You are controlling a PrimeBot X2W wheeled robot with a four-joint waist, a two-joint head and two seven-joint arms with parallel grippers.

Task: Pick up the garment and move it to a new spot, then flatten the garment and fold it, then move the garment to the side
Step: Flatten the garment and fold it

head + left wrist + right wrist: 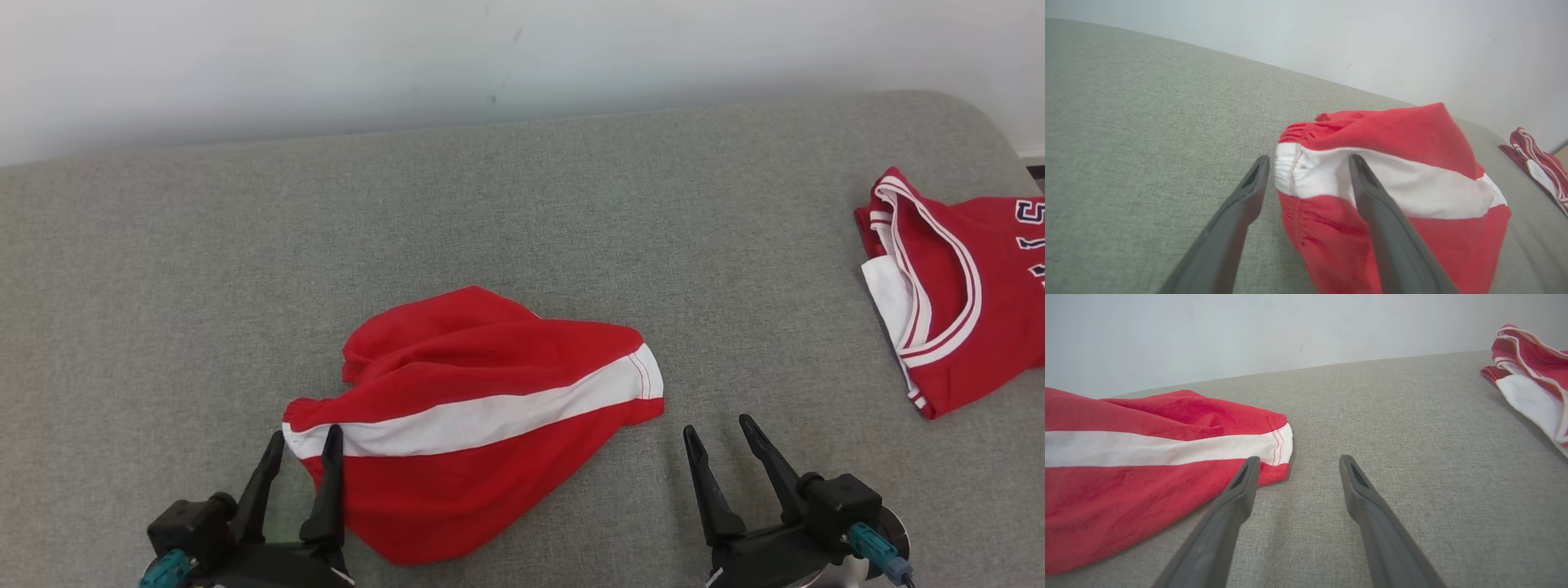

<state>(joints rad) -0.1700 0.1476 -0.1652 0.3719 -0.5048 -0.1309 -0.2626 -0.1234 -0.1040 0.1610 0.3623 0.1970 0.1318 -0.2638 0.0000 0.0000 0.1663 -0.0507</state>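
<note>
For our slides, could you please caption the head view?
Left gripper and right gripper, both open, flank red shorts on a grey cushion; a red jersey lies far right.

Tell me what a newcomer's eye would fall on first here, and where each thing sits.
The crumpled red shorts with a white stripe, lying near the front middle of the grey cushion, catch the eye first. Next comes the red jersey at the cushion's far right edge. The left arm's fingers stand open at the shorts' waistband end, the right arm's fingers open over bare cushion beside the hem.
</note>
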